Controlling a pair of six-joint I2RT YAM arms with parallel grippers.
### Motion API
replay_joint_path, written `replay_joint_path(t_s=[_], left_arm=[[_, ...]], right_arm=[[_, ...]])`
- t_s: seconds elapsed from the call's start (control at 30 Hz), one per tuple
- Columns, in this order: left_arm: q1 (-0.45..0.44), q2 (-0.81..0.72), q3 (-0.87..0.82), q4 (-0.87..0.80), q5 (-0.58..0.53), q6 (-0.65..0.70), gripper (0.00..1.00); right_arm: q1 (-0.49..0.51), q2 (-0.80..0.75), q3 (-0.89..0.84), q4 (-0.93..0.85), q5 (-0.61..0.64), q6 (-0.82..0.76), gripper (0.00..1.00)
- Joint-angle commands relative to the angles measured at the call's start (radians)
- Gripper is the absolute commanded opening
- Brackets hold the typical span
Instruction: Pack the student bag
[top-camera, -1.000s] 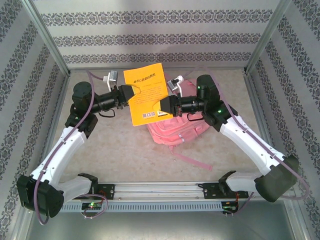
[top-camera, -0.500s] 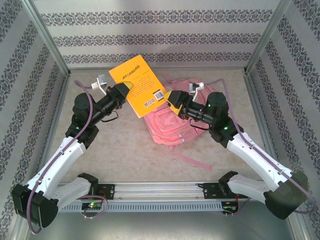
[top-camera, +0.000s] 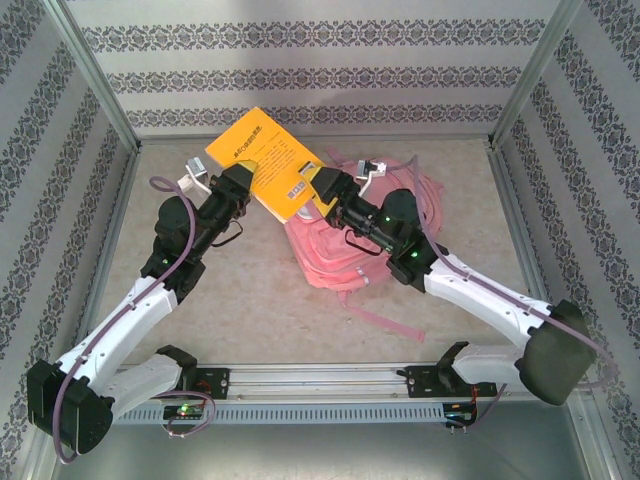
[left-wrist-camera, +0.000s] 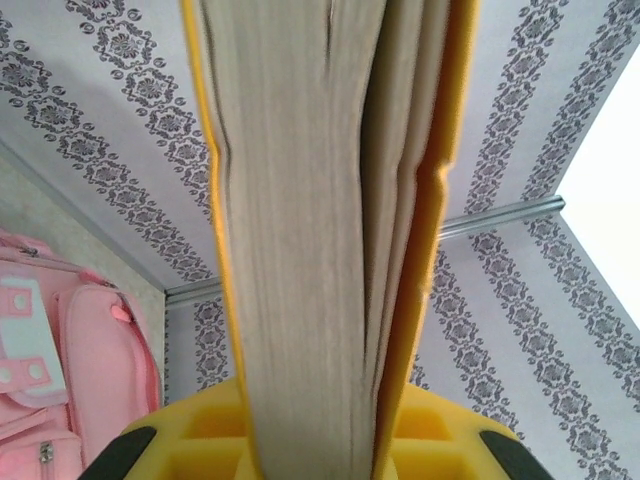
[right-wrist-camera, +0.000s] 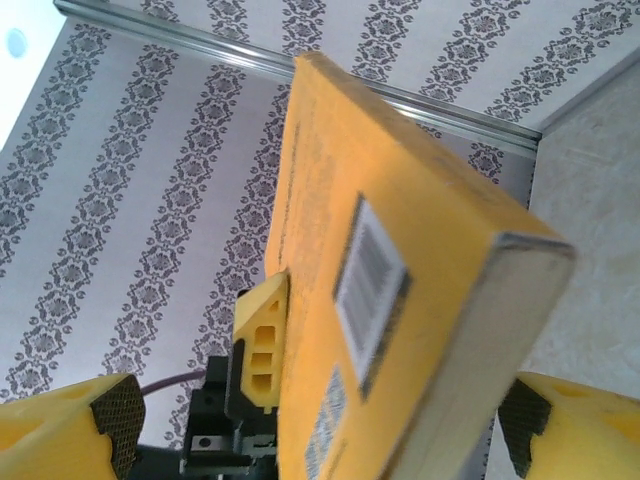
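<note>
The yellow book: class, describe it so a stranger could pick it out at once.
Find the big pink backpack lying on the table. At its far left side, the left gripper holds the book up in the air. It is the only flat rectangle here, bright yellow with black print and a barcode.

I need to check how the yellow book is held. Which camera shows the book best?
Top external: nearly the whole yellow book shows, tilted up, with the left gripper shut on one edge. The left wrist view gives its page edges end-on. The right wrist view gives a close, partial cover with a barcode.
</note>
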Motion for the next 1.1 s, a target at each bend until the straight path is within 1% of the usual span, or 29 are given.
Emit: replay_joint_path(t_s=[0.0,0.2,0.27,0.37,0.47,0.5,0.6,0.63,0.67,0.7,0.73,0.77,0.8,0.83,0.9,0.93,1.0,1.07], left_arm=[[-0.014,-0.012,0.010,0.162,-0.020,-0.045,0.00],[-0.014,-0.018,0.011,0.145,-0.020,-0.051,0.00],[-0.015,-0.012,0.010,0.146,-0.012,-0.056,0.00],[-0.022,-0.007,0.004,0.146,-0.012,-0.059,0.00],[-0.027,0.007,0.013,0.129,0.007,-0.059,0.00],[-0.029,0.014,0.016,0.125,0.015,-0.060,0.00],[-0.029,0.018,0.021,0.101,0.023,-0.047,0.00],[-0.028,0.010,0.023,0.060,0.013,-0.033,0.05],[-0.027,-0.001,0.028,0.009,0.004,-0.018,0.15],[-0.024,-0.012,0.037,-0.066,-0.008,0.005,0.29],[-0.019,-0.016,0.059,-0.156,-0.006,0.038,0.47],[-0.014,-0.012,0.082,-0.242,0.003,0.079,0.59],[-0.010,0.005,0.122,-0.340,0.019,0.136,0.68],[-0.009,0.035,0.168,-0.433,0.038,0.209,0.73],[-0.008,0.109,0.269,-0.612,0.056,0.344,0.78],[-0.008,0.152,0.311,-0.676,0.057,0.396,0.79],[-0.007,0.243,0.387,-0.781,0.060,0.470,0.81],[-0.011,0.349,0.477,-0.863,0.096,0.521,0.81]], right_arm=[[0.016,0.035,0.053,0.070,0.011,0.042,0.91],[0.018,0.051,0.048,0.050,0.025,0.059,0.88],[0.021,0.073,0.059,0.069,0.013,0.075,0.84],[0.023,0.108,0.090,0.089,-0.011,0.096,0.74],[0.024,0.138,0.123,0.106,-0.022,0.108,0.59],[0.023,0.146,0.133,0.107,-0.029,0.109,0.51],[0.008,0.131,0.136,0.092,-0.031,0.082,0.20],[-0.005,0.106,0.120,0.067,-0.020,0.074,0.08],[-0.022,0.076,0.099,0.040,-0.004,0.064,0.00],[-0.044,0.034,0.077,-0.013,0.011,0.043,0.00],[-0.069,-0.011,0.064,-0.097,0.017,0.013,0.00],[-0.094,-0.045,0.059,-0.180,0.019,-0.022,0.00],[-0.123,-0.094,0.057,-0.277,0.022,-0.071,0.00],[-0.148,-0.141,0.057,-0.374,0.034,-0.119,0.00],[-0.192,-0.228,0.069,-0.570,0.063,-0.217,0.00],[-0.215,-0.271,0.082,-0.687,0.091,-0.263,0.00],[-0.259,-0.347,0.092,-0.860,0.147,-0.340,0.00],[-0.304,-0.411,0.105,-1.018,0.218,-0.404,0.00]])
